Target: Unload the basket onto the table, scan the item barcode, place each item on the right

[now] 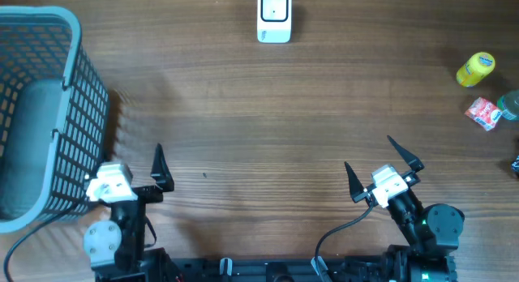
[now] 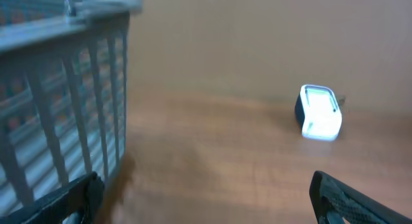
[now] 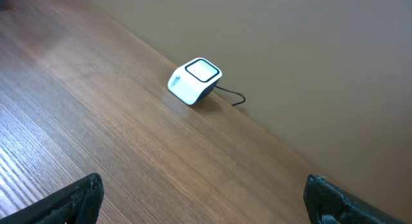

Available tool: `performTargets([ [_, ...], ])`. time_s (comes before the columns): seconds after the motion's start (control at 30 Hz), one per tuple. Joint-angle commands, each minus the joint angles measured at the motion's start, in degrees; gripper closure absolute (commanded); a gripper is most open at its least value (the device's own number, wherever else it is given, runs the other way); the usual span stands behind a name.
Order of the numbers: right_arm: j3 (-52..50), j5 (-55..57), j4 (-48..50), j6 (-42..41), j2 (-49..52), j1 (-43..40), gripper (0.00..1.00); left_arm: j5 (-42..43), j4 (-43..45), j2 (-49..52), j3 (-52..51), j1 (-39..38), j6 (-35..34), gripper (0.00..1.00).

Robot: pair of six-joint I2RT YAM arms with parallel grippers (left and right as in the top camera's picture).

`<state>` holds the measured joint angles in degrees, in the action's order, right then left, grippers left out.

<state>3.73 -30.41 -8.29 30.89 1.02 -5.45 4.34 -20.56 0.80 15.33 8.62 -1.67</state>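
The white barcode scanner (image 1: 274, 16) stands at the table's far edge, centre; it also shows in the left wrist view as the scanner (image 2: 319, 112) and in the right wrist view as the scanner (image 3: 194, 80) with its cable. Loose items lie at the far right: a yellow bottle (image 1: 475, 69), a red packet (image 1: 483, 113) and a teal item (image 1: 509, 104). My left gripper (image 1: 126, 159) (image 2: 206, 193) is open over bare wood beside the basket. My right gripper (image 1: 369, 152) (image 3: 203, 195) is open too, nothing between its fingers, well short of the items.
A blue-grey mesh basket (image 1: 77, 112) (image 2: 71, 102) fills the left side, its wall close to my left gripper's left finger (image 2: 74, 198). A dark object (image 1: 516, 162) peeks in at the right edge. Wooden table (image 1: 268, 136) between the arms and the scanner.
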Motion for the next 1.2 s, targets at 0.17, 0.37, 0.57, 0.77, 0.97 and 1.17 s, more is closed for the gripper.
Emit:
performTargets([
  [0.17,0.4,0.2,0.1,-0.9,0.3,-0.2,0.0,-0.3,-22.6,-0.2,-0.2,-0.3,-0.5,0.0],
  [0.37,0.3,-3.6,5.7,13.1,-0.9,0.0,0.0,-0.3,-31.4,-0.2,-0.2,-0.3,-0.5,0.0],
  [0.57,-3.5,-6.4,27.4,9.2,-0.9,0.7,0.0,-0.3,-31.4,-0.2,-0.2,-0.3,-0.5,0.0],
  [0.77,-3.5,10.0,18.8,-12.1,-0.9,0.8,0.0,-0.3,-31.4,-0.2,-0.2,-0.3,-0.5,0.0],
  [0.97,-3.5,17.1,9.3,-15.1,-0.9,2.6,0.0,-0.3,-31.4,-0.2,-0.2,-0.3,-0.5,0.0],
  [1.17,-3.4,16.7,9.3,-20.3,-0.8,2.6,0.0,-0.3,-31.4,-0.2,-0.2,-0.3,-0.5,0.0],
])
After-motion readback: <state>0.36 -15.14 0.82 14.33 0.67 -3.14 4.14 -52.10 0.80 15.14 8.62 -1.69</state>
